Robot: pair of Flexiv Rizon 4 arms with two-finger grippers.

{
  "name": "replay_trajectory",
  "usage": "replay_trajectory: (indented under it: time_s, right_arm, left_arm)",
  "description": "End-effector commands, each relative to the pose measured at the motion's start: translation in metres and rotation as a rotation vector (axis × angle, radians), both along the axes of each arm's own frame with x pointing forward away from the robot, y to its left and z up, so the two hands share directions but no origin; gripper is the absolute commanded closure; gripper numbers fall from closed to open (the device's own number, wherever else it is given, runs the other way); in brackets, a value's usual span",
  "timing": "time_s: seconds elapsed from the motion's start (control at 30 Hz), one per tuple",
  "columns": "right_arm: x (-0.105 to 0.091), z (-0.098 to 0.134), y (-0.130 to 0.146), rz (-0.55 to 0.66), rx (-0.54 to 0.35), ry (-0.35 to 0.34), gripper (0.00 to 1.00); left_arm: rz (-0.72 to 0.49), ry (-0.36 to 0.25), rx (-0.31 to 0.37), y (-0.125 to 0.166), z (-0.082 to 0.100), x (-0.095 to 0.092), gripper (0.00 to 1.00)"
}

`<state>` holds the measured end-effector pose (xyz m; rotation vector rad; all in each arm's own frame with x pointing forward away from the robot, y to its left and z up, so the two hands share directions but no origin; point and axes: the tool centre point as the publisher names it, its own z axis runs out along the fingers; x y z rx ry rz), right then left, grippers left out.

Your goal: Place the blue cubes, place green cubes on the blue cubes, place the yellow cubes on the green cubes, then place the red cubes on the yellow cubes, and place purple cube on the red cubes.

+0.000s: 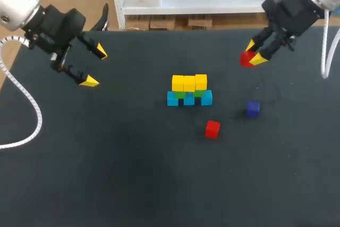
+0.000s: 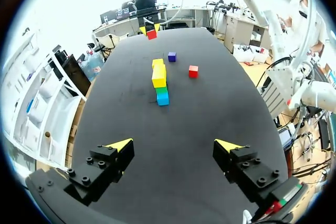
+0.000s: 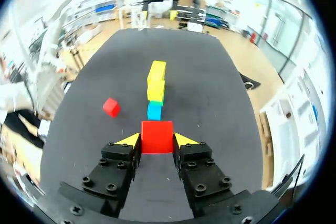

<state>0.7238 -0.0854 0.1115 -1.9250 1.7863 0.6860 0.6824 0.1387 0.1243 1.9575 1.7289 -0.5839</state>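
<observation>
Red cube (image 3: 157, 136) clamped in right gripper (image 1: 254, 52), off from stack (image 1: 189, 91) | blue, green, yellow tiers done | second red cube (image 1: 212, 129), purple cube (image 1: 253, 108) wait near stack | left gripper (image 2: 174, 144) wide open, empty

Black table (image 1: 106, 174), blue cubes (image 1: 172, 99), green cubes (image 1: 180, 94), yellow cubes (image 1: 189, 83), red cubes (image 1: 212, 129), purple cube (image 1: 253, 108)

All I have to report here is the tabletop (image 1: 106, 184), a dark, matte, near-black surface. It fills most of my head view, with its far edge running straight across. In both wrist views it stretches away ahead, evenly dark throughout.
</observation>
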Motion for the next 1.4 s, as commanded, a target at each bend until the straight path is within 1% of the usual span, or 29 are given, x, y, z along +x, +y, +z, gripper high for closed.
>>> replay_trajectory:
  time_s: [0.03, 0.1, 0.3, 0.4, 0.77, 1.0, 1.07, 1.13, 1.4]
  right_arm:
    - [-0.014, 0.007, 0.015, -0.474, 0.032, -0.251, 1.0]
    - [-0.017, 0.009, 0.026, -0.47, 0.024, -0.264, 1.0]
    - [-0.024, 0.013, 0.053, -0.449, 0.001, -0.271, 1.0]
    - [-0.027, 0.013, 0.064, -0.437, 0.005, -0.258, 1.0]
    - [-0.036, 0.011, 0.095, -0.376, -0.03, -0.232, 1.0]
    - [-0.039, 0.01, 0.111, -0.308, -0.048, -0.201, 1.0]
    - [-0.039, 0.008, 0.114, -0.292, -0.066, -0.196, 1.0]
    - [-0.04, 0.005, 0.116, -0.279, -0.078, -0.176, 1.0]
    - [-0.035, -0.003, 0.122, -0.233, -0.133, -0.151, 1.0]
  left_arm:
    - [-0.004, 0.001, -0.001, 0.0, -0.001, 0.002, 0.0]
    - [-0.004, 0.001, -0.001, 0.0, -0.001, 0.002, 0.0]
    - [-0.004, 0.001, -0.001, 0.0, -0.001, 0.002, 0.0]
    - [-0.004, 0.001, -0.001, 0.0, -0.001, 0.002, 0.0]
    - [-0.004, 0.001, -0.001, 0.0, -0.001, 0.002, 0.0]
    - [-0.004, 0.001, -0.001, 0.0, -0.001, 0.002, 0.0]
    - [-0.004, 0.001, -0.001, 0.0, -0.001, 0.002, 0.0]
    - [-0.004, 0.001, -0.001, 0.0, -0.001, 0.002, 0.0]
    - [-0.004, 0.001, -0.001, 0.0, -0.001, 0.002, 0.0]
